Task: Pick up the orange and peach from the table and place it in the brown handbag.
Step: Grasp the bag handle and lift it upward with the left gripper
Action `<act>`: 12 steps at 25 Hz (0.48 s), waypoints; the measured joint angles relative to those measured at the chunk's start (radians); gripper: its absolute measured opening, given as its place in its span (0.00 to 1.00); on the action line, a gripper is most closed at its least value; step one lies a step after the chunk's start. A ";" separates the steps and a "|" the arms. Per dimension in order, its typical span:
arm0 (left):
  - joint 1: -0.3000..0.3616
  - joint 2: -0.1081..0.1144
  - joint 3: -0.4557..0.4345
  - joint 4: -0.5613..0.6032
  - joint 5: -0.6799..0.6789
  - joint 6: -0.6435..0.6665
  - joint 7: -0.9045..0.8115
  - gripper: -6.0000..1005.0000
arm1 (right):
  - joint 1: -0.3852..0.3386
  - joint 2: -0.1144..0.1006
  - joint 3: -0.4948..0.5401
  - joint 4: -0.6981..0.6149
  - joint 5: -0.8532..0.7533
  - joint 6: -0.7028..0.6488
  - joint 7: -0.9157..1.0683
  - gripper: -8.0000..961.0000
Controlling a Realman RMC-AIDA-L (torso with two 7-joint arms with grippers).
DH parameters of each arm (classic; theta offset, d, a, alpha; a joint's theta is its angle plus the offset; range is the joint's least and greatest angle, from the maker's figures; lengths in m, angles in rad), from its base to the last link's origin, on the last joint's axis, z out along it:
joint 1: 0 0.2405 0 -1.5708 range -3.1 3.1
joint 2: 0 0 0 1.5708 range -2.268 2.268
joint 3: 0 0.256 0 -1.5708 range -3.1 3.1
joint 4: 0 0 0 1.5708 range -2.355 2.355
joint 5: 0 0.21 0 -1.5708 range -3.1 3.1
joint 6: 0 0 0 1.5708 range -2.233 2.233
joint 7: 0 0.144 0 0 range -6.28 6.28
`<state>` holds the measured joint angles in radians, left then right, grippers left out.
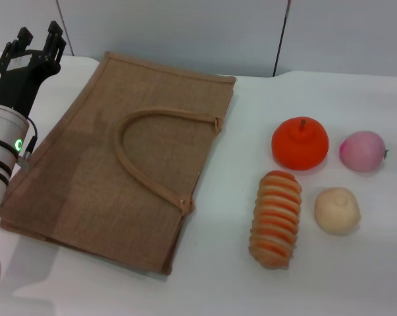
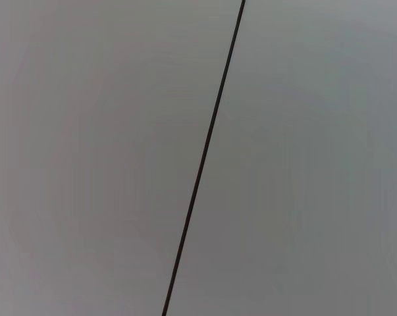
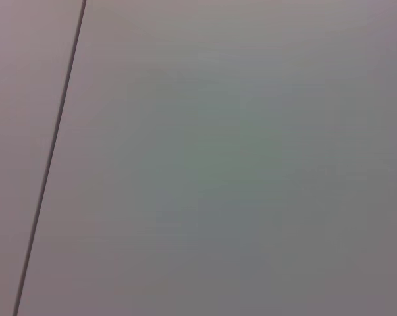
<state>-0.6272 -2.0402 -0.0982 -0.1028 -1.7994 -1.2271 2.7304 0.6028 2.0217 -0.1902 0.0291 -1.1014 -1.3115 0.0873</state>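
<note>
The brown handbag point(image 1: 126, 158) lies flat on the left half of the white table, its looped handle on top. The orange point(image 1: 300, 143) rests to the right of the bag. Further right, near the edge of the head view, lies the pink peach point(image 1: 363, 151). My left gripper point(image 1: 35, 41) hovers at the far left beyond the bag's back corner, open and holding nothing. My right gripper is out of view. Both wrist views show only a plain grey wall with a dark seam.
A striped orange-and-cream bread point(image 1: 275, 218) lies in front of the orange. A pale beige bun point(image 1: 337, 210) sits in front of the peach. The white table point(image 1: 218, 276) extends bare along the front; a grey panelled wall stands behind.
</note>
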 joint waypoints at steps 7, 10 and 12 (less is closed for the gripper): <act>0.000 0.000 0.000 0.000 0.000 0.000 0.000 0.62 | 0.000 0.000 0.000 0.000 0.000 0.000 0.002 0.89; 0.000 0.000 0.000 0.000 0.000 0.000 0.000 0.62 | 0.000 0.000 0.000 0.000 0.000 0.000 0.003 0.89; 0.000 0.000 0.000 0.000 0.000 0.000 0.000 0.62 | 0.000 0.000 0.000 0.000 0.000 0.000 0.003 0.89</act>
<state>-0.6274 -2.0401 -0.0982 -0.1028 -1.7994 -1.2270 2.7300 0.6028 2.0217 -0.1902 0.0291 -1.1014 -1.3115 0.0898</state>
